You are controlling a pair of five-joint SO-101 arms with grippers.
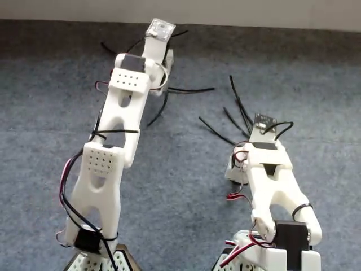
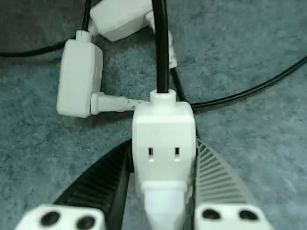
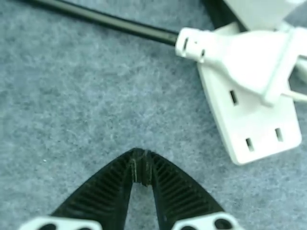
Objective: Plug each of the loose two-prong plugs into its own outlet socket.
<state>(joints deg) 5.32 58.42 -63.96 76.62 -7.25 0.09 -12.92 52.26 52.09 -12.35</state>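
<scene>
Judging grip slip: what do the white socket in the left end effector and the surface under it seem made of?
The socket looks like smooth moulded plastic, faintly glossy, with rounded edges. The surface seems a matte short-pile carpet or felt: fuzzy fibres show.

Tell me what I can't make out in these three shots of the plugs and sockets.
High view: the arms cover everything beneath them.
Right wrist view: the plug lying on the socket has its prongs cut off by the frame edge.
Left wrist view: a white piece is cut off by the frame edge.
</scene>
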